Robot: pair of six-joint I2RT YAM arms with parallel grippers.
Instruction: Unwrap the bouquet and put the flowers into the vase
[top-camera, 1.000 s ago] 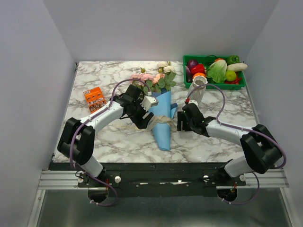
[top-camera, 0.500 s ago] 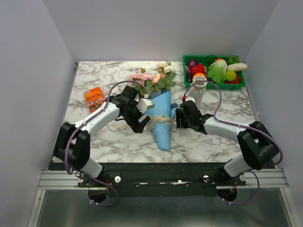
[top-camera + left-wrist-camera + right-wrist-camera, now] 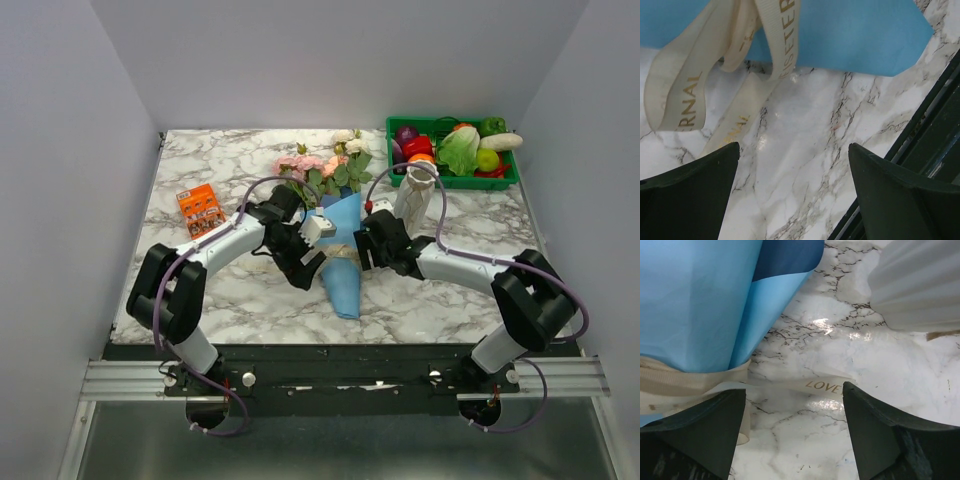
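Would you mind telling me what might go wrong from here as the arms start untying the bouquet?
1. The vase stands close behind the right arm, whose cable arcs by it; a sideways pull may topple it.
2. The ribbon is tied round the bouquet; with both jaws open and nothing held, tugging a wrong loop could tighten it or drag everything sideways.

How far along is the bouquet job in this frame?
Done: nothing yet; the blue paper cone bouquet is still tied with its cream printed ribbon. In hand: the left end effector and right end effector stand open either side of the ribbon, gripping nothing. Left: untie, peel the paper, move the pink and cream roses into the slim whitish vase, which holds no stems.
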